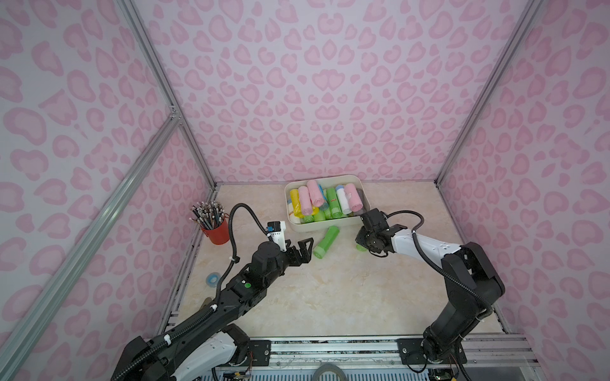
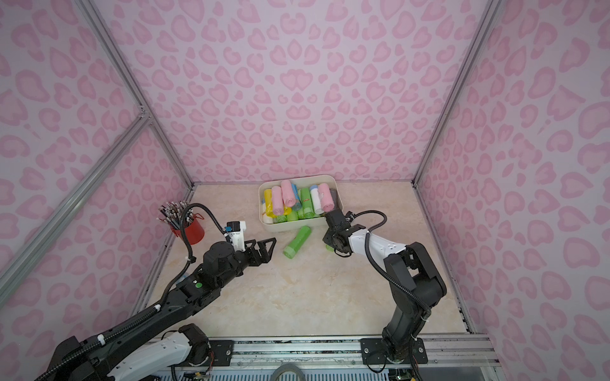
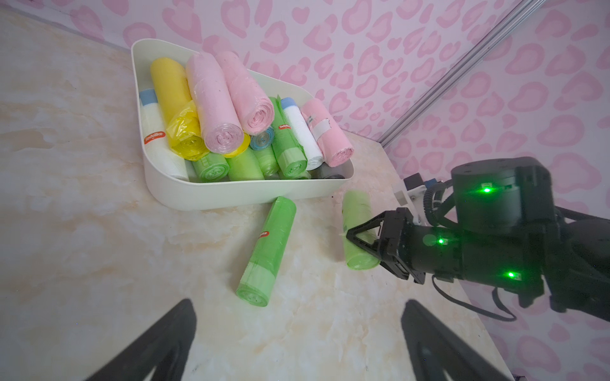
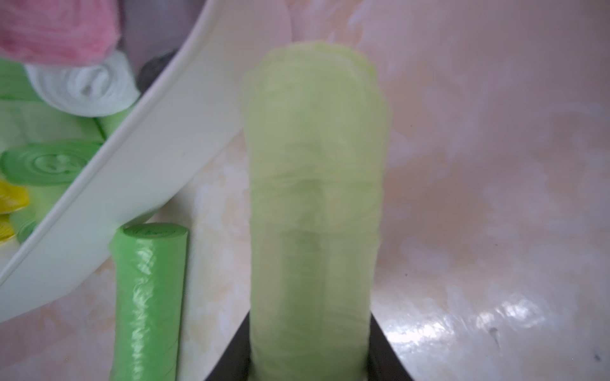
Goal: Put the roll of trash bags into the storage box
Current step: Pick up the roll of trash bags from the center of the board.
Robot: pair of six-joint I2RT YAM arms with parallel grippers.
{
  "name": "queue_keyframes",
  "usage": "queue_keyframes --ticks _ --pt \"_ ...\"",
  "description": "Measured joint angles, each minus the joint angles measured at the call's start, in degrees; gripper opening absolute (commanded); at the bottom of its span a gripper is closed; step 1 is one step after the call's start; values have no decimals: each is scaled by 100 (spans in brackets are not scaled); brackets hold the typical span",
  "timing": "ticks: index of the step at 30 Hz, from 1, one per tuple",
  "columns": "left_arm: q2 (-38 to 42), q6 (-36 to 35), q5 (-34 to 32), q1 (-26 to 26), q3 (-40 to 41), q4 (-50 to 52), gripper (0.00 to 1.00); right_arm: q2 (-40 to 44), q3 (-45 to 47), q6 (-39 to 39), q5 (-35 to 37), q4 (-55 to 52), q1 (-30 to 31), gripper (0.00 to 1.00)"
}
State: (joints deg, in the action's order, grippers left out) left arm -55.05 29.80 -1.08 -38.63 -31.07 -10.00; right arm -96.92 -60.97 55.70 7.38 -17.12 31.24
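- The pale green roll [image 3: 357, 211] sits between the jaws of the right gripper [image 3: 355, 240], which are pressed against its sides nearer one end than the middle. Most of its length sticks out ahead of the fingers, ending just short of the near wall of the storage box [image 3: 231, 194]. Whether it is resting on the table or lifted off it I cannot tell.
- Risk: with an off-centre pinch on soft, slick plastic, the roll may sag or slip out during the lift.
- Risk: the box wall stands just ahead of the free end, so too low a carry would likely knock the rim or shove the box.
- Risk: the box is heaped above its rim, and a roll dropped on top could tumble back out.
- Risk: the second green roll [image 3: 267, 250] lies near the gripper but apart from it, on the left arm's side. A sideways swing could nudge it.
- The left gripper [image 1: 298, 245] is spread wide and empty, beyond that second roll.
- Writing: "Sodolike" reads on an orange-red tag on the white roll [image 3: 158, 145] in the box. The second green roll carries a similar tag, only partly legible.
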Motion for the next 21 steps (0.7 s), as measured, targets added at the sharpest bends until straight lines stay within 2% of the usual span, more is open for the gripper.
queue_keyframes --ticks 4,8,14,21 --pt "-42 -37 -79 0 -20 2 99 319 -225 -404 -330 -393 24 38" --pt "-76 -50 -107 0 -20 9 99 398 -826 -940 -551 -872 24 39" --pt "-87 -48 -105 2 -20 22 99 -83 -1893 -1904 -1054 -1397 31 39" --pt "-39 -24 -103 0 -20 24 99 -817 -2903 -2817 -1228 -1779 33 39"
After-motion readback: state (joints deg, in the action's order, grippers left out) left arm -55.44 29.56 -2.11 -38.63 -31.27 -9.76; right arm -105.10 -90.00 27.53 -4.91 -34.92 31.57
